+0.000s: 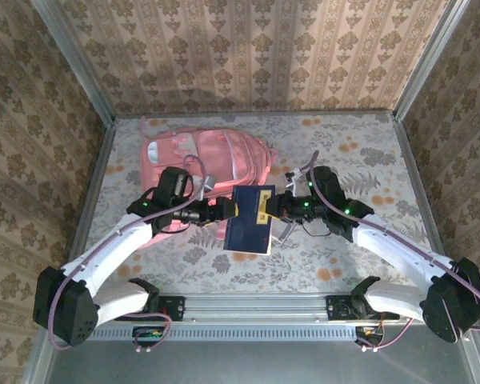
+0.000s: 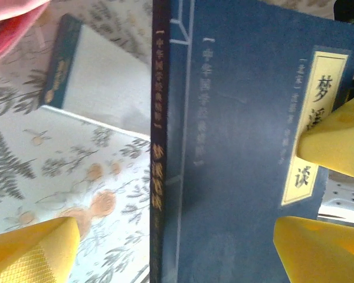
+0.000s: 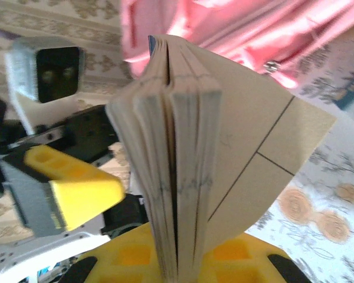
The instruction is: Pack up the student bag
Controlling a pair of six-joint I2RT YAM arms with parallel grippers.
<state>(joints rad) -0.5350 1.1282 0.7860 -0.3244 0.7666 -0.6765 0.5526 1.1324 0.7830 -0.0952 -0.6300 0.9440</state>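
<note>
Where the two arms meet: over the middle of the counter [image 1: 368, 160], just on the near side of the bag, a blue book [image 1: 250, 224] is held up off the surface.
Bag: the big pink backpack [image 1: 200, 152] lies flat toward the far-left part of the counter with its paler front pockets facing up. A strap loops out at its far-left corner. The book is outside it.
Blue book: it has a dark cover with a cream title strip of printed characters [image 2: 318, 118] and a line of lettering down the spine. Seen edge-on from the right wrist, its pages [image 3: 183, 177] fan apart a little at the top.
Right jaws: clenched on the blue book. The book's lower edge sits between the yellow pads [image 3: 135, 259], and one yellow finger [image 2: 336, 141] presses on the cover beside the title strip.
Left jaws: spread wide and gripping nothing. One finger [image 2: 29, 253] hangs apart from the spine, with bare counter showing between them. The other [image 2: 318, 247] is in front of the cover, and I cannot tell whether it touches.
Second book: it has a blue spine [image 2: 100, 76] and lies flat on the counter, near the pink fabric of the bag.
Counter: it is covered with a pale cloth printed with ferns and orange flowers.
</note>
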